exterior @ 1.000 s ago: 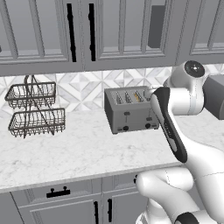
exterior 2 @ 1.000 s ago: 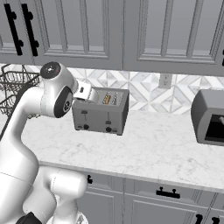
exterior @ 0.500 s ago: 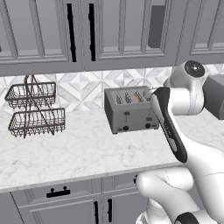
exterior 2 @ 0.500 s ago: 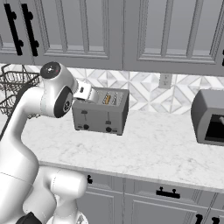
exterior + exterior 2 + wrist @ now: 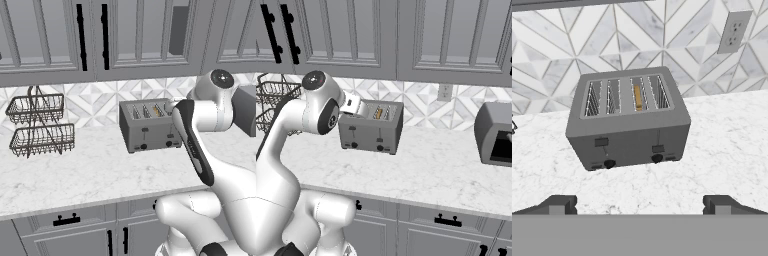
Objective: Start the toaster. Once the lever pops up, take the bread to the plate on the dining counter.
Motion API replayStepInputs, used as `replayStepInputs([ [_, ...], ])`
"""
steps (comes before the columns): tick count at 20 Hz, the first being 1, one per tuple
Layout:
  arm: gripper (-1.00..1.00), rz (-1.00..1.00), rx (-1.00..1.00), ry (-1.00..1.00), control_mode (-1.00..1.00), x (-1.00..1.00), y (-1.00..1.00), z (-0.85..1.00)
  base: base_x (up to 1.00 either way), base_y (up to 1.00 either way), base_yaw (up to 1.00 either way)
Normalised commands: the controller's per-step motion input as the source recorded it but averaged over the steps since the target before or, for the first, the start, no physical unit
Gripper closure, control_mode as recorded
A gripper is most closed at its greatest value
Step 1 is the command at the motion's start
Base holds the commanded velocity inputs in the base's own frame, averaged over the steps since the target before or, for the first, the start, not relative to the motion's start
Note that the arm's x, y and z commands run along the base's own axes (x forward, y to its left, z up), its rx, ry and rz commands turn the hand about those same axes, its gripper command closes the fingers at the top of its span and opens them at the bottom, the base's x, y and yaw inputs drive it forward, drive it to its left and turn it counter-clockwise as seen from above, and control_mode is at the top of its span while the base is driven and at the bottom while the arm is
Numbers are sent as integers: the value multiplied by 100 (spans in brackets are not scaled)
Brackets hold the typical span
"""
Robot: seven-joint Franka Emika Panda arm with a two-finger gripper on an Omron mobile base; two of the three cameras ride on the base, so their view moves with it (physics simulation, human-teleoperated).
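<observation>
- The toaster (image 5: 629,120) stands on the marble bench (image 5: 722,145) against the tiled wall.
- The bread (image 5: 638,97) sits in its third slot from the left.
- The gripper (image 5: 639,202) hovers before it, spread wide, holding nothing.

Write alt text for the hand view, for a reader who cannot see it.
A grey four-slot toaster sits on a white marble counter, seen from above and in front, with a tan slice of bread in its third slot from the left. The left front lever is up, the right one lower. Behind it is a diamond-tiled wall with an outlet; the open hand's fingertips show below.
</observation>
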Motion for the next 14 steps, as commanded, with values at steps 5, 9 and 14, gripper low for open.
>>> replayStepInputs([
  [5,-100,0,0,0,-100,0,0,0,0,0,0],
  [9,-100,0,0,0,-100,0,0,0,0,0,0],
  [14,-100,0,0,0,-100,0,0,0,0,0,0],
])
